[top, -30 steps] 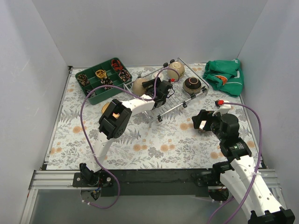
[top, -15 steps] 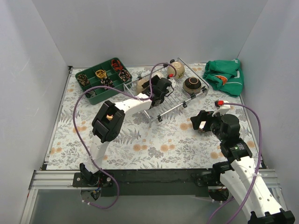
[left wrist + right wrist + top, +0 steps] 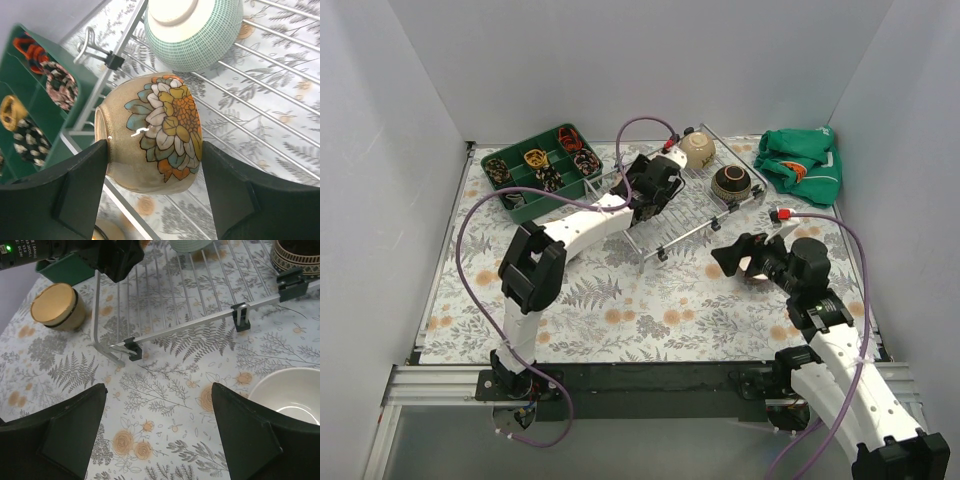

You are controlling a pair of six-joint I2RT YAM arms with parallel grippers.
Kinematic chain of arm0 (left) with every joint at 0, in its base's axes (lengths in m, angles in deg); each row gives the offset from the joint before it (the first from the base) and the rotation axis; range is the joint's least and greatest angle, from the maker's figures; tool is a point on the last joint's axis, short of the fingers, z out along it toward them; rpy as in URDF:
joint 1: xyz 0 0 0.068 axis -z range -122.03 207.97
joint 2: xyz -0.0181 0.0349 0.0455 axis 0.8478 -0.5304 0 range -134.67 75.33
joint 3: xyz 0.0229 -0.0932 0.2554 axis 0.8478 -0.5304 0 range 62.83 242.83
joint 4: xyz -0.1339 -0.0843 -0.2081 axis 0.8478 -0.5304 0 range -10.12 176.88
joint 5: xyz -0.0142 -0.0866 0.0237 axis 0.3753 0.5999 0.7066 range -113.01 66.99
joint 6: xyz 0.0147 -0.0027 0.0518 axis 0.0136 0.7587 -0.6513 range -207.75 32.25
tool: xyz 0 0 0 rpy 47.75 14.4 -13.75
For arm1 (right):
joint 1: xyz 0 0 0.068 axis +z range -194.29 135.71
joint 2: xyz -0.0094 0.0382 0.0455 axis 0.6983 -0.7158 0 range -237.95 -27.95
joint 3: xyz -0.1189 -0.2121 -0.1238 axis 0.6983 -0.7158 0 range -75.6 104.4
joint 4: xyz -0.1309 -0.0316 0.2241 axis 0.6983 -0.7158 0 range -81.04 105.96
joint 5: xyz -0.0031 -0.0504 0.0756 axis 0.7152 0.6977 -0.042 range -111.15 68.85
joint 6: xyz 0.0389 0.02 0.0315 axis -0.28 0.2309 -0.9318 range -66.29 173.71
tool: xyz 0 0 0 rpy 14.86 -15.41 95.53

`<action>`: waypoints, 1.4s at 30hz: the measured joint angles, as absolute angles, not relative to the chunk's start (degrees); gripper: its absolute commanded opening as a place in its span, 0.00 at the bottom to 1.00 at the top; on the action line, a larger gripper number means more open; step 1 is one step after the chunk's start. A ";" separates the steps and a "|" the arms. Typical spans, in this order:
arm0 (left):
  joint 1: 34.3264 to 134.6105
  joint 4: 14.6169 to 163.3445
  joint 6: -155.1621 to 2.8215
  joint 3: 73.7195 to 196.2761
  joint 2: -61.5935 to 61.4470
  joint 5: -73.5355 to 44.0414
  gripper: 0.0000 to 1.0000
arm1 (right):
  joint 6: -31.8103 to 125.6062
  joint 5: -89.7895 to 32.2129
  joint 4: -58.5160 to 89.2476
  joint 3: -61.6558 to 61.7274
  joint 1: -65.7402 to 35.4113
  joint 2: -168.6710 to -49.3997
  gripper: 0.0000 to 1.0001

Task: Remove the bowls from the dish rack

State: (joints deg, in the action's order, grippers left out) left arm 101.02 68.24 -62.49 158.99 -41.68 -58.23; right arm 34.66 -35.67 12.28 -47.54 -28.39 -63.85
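Note:
The silver wire dish rack (image 3: 698,214) lies at the back centre. On it I see a beige bowl (image 3: 697,150) and a dark brown bowl (image 3: 731,183). My left gripper (image 3: 644,192) reaches over the rack's left part. In the left wrist view it (image 3: 152,157) grips a beige flower-painted bowl (image 3: 155,130) turned on its side by the rack's rim. A pale mint-green bowl (image 3: 192,30) sits upside down just beyond. My right gripper (image 3: 157,390) is open and empty above the table in front of the rack (image 3: 200,325).
A green compartment tray (image 3: 518,205) stands at the back left and a green cloth (image 3: 800,165) at the back right. A tan bowl (image 3: 56,305) stands on the table left of the rack. A white bowl (image 3: 287,390) stands by my right gripper.
My left arm has risen a little over the rack, with its fingers around the flower-painted bowl. My right gripper has shifted slightly left.

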 measured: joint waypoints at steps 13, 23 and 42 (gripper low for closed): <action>94.96 63.74 -38.04 156.56 -30.60 -42.80 0.18 | 29.66 -49.20 31.82 -49.27 -28.39 -77.41 0.93; 90.81 67.89 -19.46 144.82 -22.18 -28.79 0.16 | 30.14 -56.57 46.79 -45.14 -26.07 -93.62 0.93; 90.81 85.05 -0.11 128.19 -9.88 -20.31 0.13 | 38.03 -59.30 51.71 -24.03 -15.93 -117.99 0.62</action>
